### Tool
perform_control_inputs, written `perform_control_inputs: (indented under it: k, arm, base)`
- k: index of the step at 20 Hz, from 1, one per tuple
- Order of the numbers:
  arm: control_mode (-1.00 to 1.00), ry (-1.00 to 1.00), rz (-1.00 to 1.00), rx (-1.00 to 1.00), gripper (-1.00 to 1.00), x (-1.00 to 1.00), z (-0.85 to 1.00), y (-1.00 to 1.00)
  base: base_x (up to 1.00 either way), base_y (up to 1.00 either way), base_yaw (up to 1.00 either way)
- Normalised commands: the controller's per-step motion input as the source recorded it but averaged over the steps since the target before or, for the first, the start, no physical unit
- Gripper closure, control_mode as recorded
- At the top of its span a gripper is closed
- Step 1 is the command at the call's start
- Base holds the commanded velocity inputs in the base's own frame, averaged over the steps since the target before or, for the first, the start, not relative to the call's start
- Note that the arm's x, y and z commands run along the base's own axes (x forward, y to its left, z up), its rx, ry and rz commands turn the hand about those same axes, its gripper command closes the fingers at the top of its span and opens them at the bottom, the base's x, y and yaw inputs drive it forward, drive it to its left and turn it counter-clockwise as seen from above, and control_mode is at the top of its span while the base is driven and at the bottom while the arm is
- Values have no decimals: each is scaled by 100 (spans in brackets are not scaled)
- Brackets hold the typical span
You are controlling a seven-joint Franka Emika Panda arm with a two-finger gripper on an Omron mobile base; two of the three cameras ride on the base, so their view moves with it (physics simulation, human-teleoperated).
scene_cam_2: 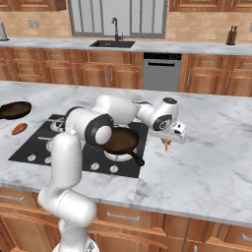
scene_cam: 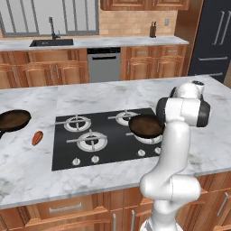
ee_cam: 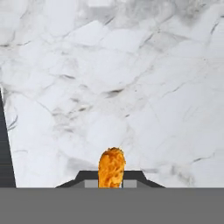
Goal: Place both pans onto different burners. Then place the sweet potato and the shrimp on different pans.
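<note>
My gripper point(scene_cam_2: 167, 141) is shut on the shrimp point(scene_cam_2: 166, 145), a small bright orange piece, held over the marble counter just right of the black cooktop point(scene_cam_2: 29, 147). In the hand view the shrimp point(ee_cam: 111, 166) stands pinched between the dark fingertips of the gripper point(ee_cam: 111, 183). One pan point(scene_cam: 145, 125) rests on the front right burner, its handle pointing toward me point(scene_cam_2: 135, 158). The other pan point(scene_cam: 13, 119) lies on the counter left of the cooktop. The sweet potato point(scene_cam: 37, 137) sits on the marble near it. Bare burners point(scene_cam: 91, 140) lie on the left half.
White knobs point(scene_cam: 94, 159) line the cooktop's front edge. The cooktop's dark edge point(ee_cam: 5, 153) shows at the left of the hand view. My white arm point(scene_cam: 180, 113) reaches across the right burners. A sink point(scene_cam: 51, 43) and a knife block point(scene_cam: 153, 30) stand on the back counter.
</note>
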Motion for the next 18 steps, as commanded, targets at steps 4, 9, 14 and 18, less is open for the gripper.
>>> perform_control_inputs:
  k: [4,9,14,18]
  arm:
    - [-100,-4,0,-6,100,-42,64,40]
    - [-100,-3,0,-5,100,-60,68,48]
    - [-100,0,0,-4,100,-52,57,63]
    - [-100,0,0,0,100,-51,41,71]
  base:
    - [0,0,0]
    - [0,0,0]
    - [0,0,0]
    - [0,0,0]
